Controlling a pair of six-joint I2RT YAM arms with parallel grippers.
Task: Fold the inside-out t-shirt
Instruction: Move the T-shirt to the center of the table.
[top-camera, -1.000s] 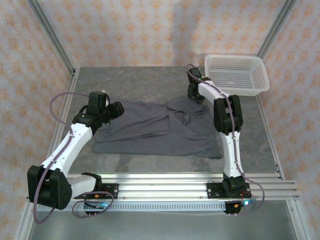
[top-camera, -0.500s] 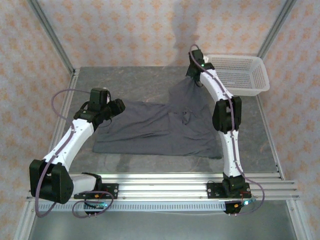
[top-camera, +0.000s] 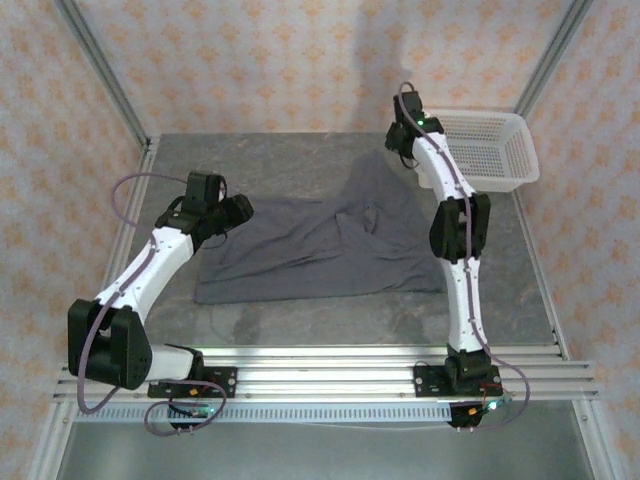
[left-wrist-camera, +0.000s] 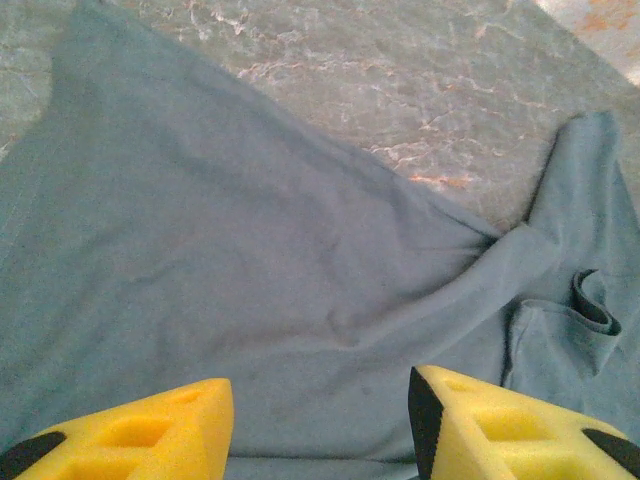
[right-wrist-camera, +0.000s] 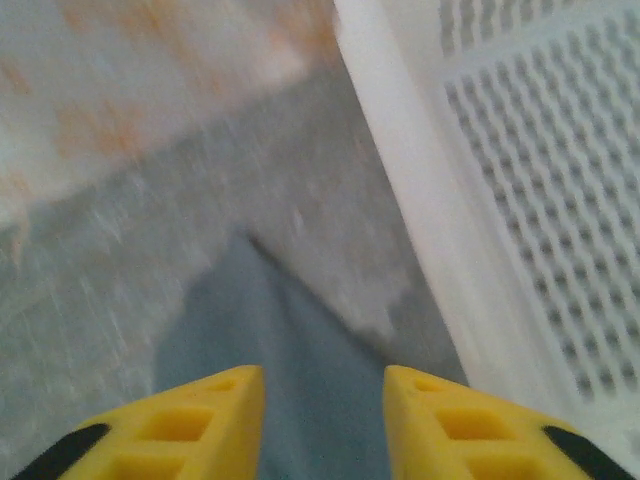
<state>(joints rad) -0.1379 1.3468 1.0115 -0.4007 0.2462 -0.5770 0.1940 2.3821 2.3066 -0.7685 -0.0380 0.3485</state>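
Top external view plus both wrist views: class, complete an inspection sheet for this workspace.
Surface: grey marbled tabletop, no spills seen.
Job's things: dark slate-grey short-sleeved cloth t-shirt, spread out, far right part rising in a peak.
Clutter: white plastic mesh basket at far right corner; nothing seen inside.
Claws: left claw open over the shirt's left edge; right claw closing above the peak, beside the basket.
Cables: purple cable looping off left arm.
Surroundings: patterned walls, metal frame posts.
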